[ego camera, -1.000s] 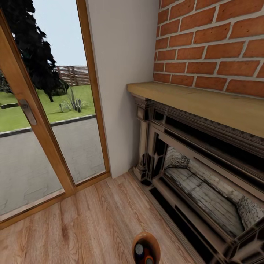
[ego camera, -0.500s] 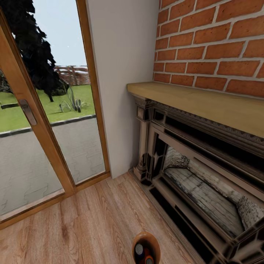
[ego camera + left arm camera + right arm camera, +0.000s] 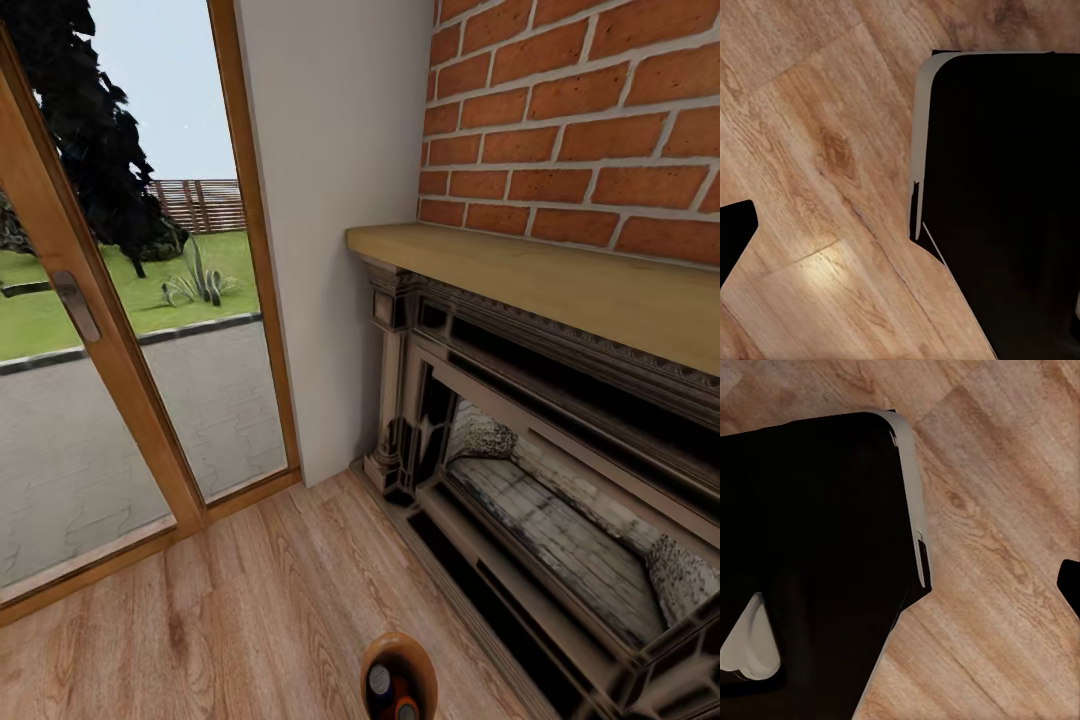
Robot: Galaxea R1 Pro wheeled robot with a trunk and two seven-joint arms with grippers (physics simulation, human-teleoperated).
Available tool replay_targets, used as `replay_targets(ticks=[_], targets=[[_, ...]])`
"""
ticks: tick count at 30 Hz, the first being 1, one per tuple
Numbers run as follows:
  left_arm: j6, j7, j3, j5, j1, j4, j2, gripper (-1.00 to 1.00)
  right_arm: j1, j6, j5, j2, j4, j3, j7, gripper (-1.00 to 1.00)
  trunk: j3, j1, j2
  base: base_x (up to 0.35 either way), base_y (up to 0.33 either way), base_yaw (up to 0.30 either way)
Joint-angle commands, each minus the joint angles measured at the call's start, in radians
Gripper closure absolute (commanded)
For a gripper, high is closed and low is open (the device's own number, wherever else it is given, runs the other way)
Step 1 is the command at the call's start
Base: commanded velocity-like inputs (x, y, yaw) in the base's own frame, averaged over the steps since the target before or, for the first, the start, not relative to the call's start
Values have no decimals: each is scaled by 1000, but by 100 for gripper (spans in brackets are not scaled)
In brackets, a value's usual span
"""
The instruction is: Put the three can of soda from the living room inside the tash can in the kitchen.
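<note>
Grippers: showing too little in either wrist view to tell whether apart or together. Sitting at bottom centre of the head view, the tash can [image 3: 398,676], apparently holding cans already. Facing the fireplace [image 3: 540,480]; carrying to the kitchen likely remaining.

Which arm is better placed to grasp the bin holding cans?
Right, but only slightly: the trash can lies a little right of the head view's middle. Both wrist views face wood floor.
</note>
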Motion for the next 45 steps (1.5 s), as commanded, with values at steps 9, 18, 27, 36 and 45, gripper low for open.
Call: replay_targets(ticks=[9, 18, 27, 36, 45], targets=[[0, 0, 0, 0, 0, 0, 0, -100, 0, 0, 0, 0, 0, 0, 0, -100, 0, 0, 0, 0, 0, 0], [0, 0, 0, 0, 0, 0, 0, -100, 0, 0, 0, 0, 0, 0, 0, -100, 0, 0, 0, 0, 0, 0], [0, 0, 0, 0, 0, 0, 1, -100, 0, 0, 0, 0, 0, 0, 0, -100, 0, 0, 0, 0, 0, 0], [0, 0, 0, 0, 0, 0, 1, -100, 0, 0, 0, 0, 0, 0, 0, -100, 0, 0, 0, 0, 0, 0], [0, 0, 0, 0, 0, 0, 0, -100, 0, 0, 0, 0, 0, 0, 0, -100, 0, 0, 0, 0, 0, 0]])
